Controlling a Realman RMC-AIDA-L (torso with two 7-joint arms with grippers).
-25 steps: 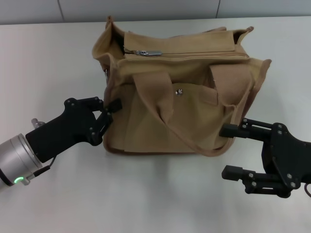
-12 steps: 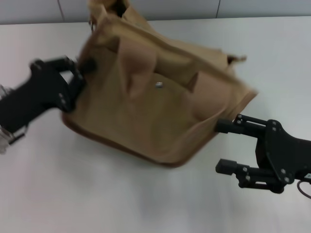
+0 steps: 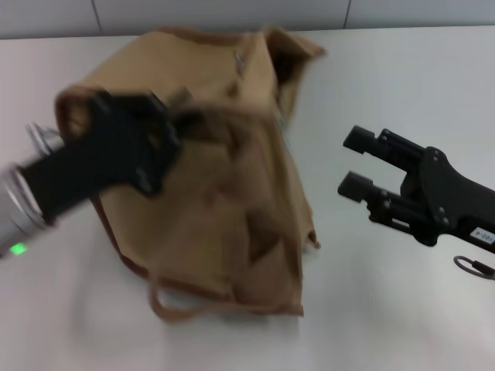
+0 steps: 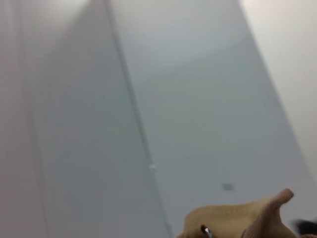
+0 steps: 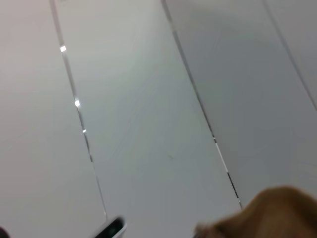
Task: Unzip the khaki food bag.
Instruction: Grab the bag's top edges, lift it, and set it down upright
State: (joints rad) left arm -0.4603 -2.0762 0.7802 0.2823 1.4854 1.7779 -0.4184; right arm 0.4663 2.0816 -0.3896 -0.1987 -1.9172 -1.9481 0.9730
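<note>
The khaki food bag point(image 3: 240, 209) is tipped and turned on the white table, with one end towards the front and a webbing handle point(image 3: 174, 309) trailing at its front edge. My left gripper point(image 3: 176, 117) is shut on the fabric at the bag's upper left side; motion blur hides the exact grip. To the right of the bag and clear of it, my right gripper point(image 3: 352, 162) stands open with nothing between its fingers. A small metal glint point(image 3: 240, 60) shows near the bag's far top. A corner of the bag point(image 4: 237, 220) shows in the left wrist view, and tan fabric point(image 5: 277, 213) in the right wrist view.
The white table point(image 3: 387, 309) spreads around the bag, with bare surface at the front right. A grey wall point(image 3: 232, 14) runs along the back. A small cable loop point(image 3: 472, 267) hangs by the right arm.
The left gripper has risen and pulled the bag round, tipping it from front-facing to end-on. The right gripper has risen and turned, now apart from the bag.
</note>
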